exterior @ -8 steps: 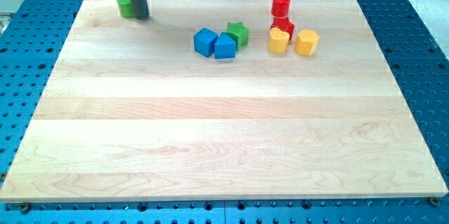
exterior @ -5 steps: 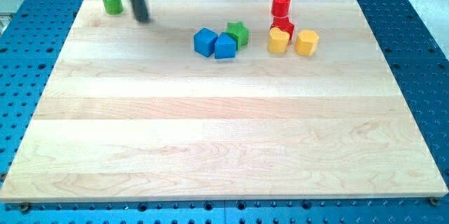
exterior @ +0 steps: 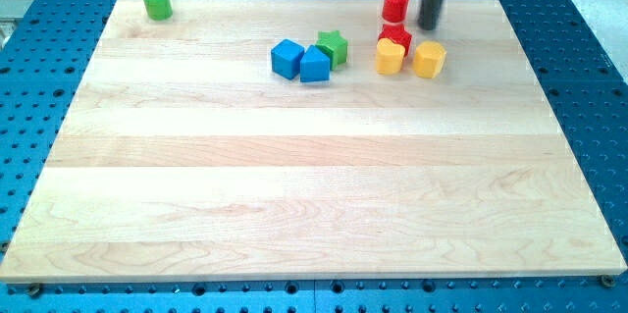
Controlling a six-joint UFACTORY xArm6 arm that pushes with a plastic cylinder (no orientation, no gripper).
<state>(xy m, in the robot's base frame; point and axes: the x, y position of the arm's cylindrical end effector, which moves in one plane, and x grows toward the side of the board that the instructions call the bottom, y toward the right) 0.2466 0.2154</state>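
Now my tip point(exterior: 428, 26), no tool fitted, sits nr board's top edge, just right of red cylinder point(exterior: 394, 5).

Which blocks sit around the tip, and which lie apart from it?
Near my tip: red cylinder, red block, yellow heart, yellow block.
Apart: green star, blue blocks, green cylinder.

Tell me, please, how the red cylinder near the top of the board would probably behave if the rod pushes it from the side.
The red cylinder stands upright and looks taller than wide, so a high push might tip it; lying down, it could then roll. The wooden board looks smooth, so a low push would probably slide it. My tip is just to its right in the view, apart from it.
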